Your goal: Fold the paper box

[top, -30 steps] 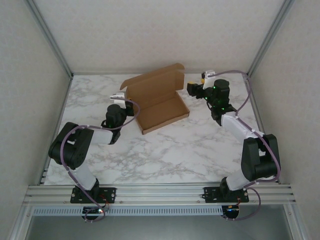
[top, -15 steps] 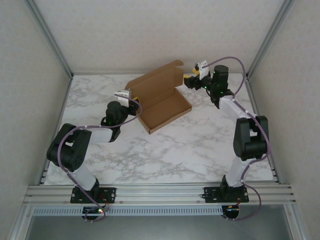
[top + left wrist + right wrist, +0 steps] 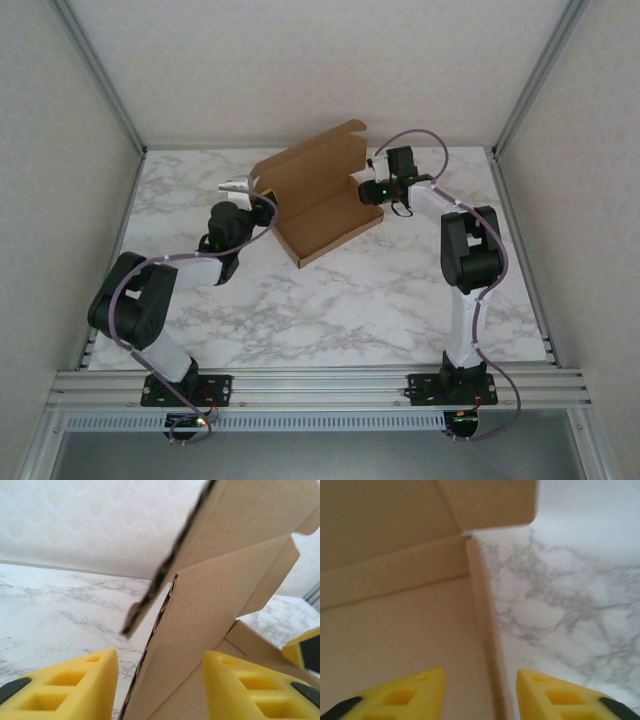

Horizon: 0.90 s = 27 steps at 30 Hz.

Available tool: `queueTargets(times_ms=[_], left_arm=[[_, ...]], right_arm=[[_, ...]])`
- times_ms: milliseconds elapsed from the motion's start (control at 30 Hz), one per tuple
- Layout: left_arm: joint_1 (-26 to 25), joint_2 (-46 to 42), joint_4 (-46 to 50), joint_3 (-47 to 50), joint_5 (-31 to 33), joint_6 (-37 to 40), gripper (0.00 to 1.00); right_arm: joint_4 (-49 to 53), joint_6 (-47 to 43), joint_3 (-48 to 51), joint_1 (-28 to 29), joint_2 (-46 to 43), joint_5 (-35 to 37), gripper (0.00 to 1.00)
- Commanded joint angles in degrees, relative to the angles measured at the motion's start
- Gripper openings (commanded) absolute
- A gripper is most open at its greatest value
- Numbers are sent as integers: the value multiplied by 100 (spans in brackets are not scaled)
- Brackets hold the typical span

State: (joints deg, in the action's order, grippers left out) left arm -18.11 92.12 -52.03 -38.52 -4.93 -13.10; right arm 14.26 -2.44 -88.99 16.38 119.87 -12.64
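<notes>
Judging by the thin corrugated edge that shows between the fingers of your left gripper [image 3: 159,660], the paper box [image 3: 318,205] is light. It looks stiff across its panels but weak at its creases. Expect it to slide on the marble table [image 3: 350,300] rather than resist a push, and to dent if you pinch hard. The bare card looks matt, so the foam pads should hold it well. Take it by an edge or a flap close to a crease, never across the middle of a panel.

Your left gripper is released. Its yellow fingers [image 3: 65,685] stand apart, and the box's end panel rises through the gap, its edge closer to the left-hand finger. I cannot tell whether it touches that finger. Your right gripper [image 3: 480,675] is likewise unclenched and straddles the low end wall of the tray. The tray floor lies under its left finger and the table under its right, and neither pad is on the card.

The box lies between your two grippers, at the far middle of the table. Its long axis runs from one hand to the other, slanted so that the end at your left hand sits nearer the bases. The tray opens upward. The lid stands raised along the long side beyond both sets of fingertips and is not yet brought down.
</notes>
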Motion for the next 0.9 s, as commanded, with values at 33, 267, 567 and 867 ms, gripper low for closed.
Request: queueTargets(times_ms=[33,267,567,867], left_arm=[[2,-819,-246,379,423,-443,48],[-86,-2153,250,804,1879,-668,47],[125,-2240,766,138,2716,-34,50],[1305,-1590,45,-320,390,-65,52]], right_arm=[[782,225,-400,103,153,259,35],[961,600,67,242,-148,351,27],[269,1394,1475,557,-1232,-641,29],[-2242,113,2160,-138,-2533,-408,53]])
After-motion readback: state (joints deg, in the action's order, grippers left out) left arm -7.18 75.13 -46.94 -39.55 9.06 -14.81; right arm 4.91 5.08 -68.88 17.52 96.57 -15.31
